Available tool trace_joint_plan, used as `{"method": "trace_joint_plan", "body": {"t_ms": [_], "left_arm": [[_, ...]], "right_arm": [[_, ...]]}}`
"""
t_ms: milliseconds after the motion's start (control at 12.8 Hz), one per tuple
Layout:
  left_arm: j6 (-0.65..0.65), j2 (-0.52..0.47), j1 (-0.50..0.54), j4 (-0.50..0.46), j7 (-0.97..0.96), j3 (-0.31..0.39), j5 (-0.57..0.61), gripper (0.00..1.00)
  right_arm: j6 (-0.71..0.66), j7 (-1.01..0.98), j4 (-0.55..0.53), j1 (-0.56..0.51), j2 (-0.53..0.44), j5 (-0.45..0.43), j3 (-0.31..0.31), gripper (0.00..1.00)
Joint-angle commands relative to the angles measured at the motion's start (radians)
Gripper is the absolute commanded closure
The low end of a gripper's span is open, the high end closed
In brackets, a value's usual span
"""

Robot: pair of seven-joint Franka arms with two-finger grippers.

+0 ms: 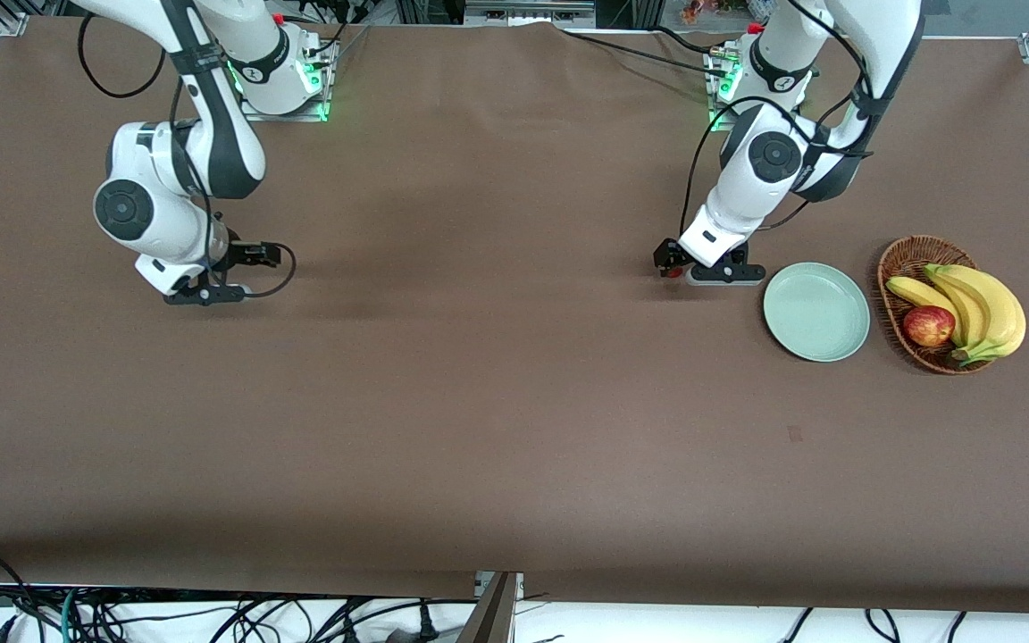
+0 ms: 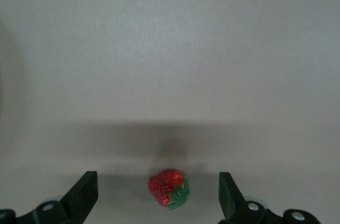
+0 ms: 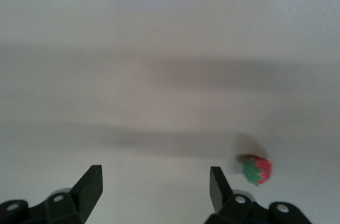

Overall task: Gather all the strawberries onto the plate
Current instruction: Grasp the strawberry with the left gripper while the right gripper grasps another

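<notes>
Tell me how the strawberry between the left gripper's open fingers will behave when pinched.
The strawberry looks small and rounded, so it may roll if one finger of the left gripper touches first. Its tapered shape could squirt out; it seems light.

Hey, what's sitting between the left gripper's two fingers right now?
A strawberry lies on the table between the open fingers of the left gripper, touching neither; the left wrist view shows it.
</notes>
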Motion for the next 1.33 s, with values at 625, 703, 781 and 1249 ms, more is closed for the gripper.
{"method": "trace_joint_plan", "body": {"t_ms": [625,703,781,1249], "left_arm": [[0.005,0.055,-0.013,-0.001,-0.221,-0.008,0.141,0.70],[0.005,0.058,-0.018,0.000,-0.232,-0.008,0.141,0.73],[0.001,0.058,-0.018,0.000,-0.234,-0.008,0.141,0.81],[-0.441,0.018,0.002,0.304,-0.008,0.072,0.003,0.89]], "right_arm": [[0.258,-0.303,-0.173,-0.046,0.045,0.009,-0.158,0.12],[0.263,-0.304,-0.175,-0.047,0.052,0.009,-0.158,0.13],[0.272,-0.304,-0.173,-0.047,0.062,0.009,-0.158,0.15],[0.283,-0.303,-0.181,-0.047,0.088,0.042,-0.155,0.28]]}}
